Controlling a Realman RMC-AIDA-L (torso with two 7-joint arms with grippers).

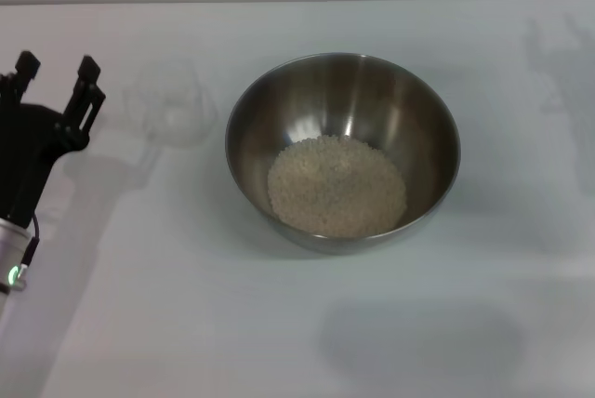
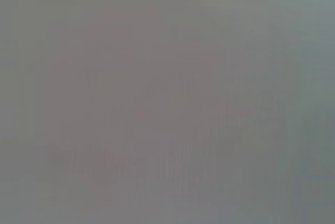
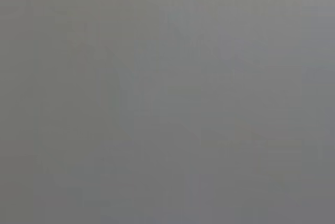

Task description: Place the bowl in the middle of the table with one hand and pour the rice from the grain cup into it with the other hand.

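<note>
The steel bowl [image 1: 342, 149] stands in the middle of the white table [image 1: 186, 305] in the head view. A heap of pale rice [image 1: 337, 185] lies in its bottom. The clear grain cup [image 1: 169, 102] stands upright on the table left of the bowl and looks empty. My left gripper [image 1: 58, 71] is at the far left, a little apart from the cup, open and holding nothing. My right gripper is out of view. Both wrist views show only a plain grey blur.
The table's far edge [image 1: 297, 1] meets a grey wall at the back. Faint arm shadows lie on the table at the right and near the front.
</note>
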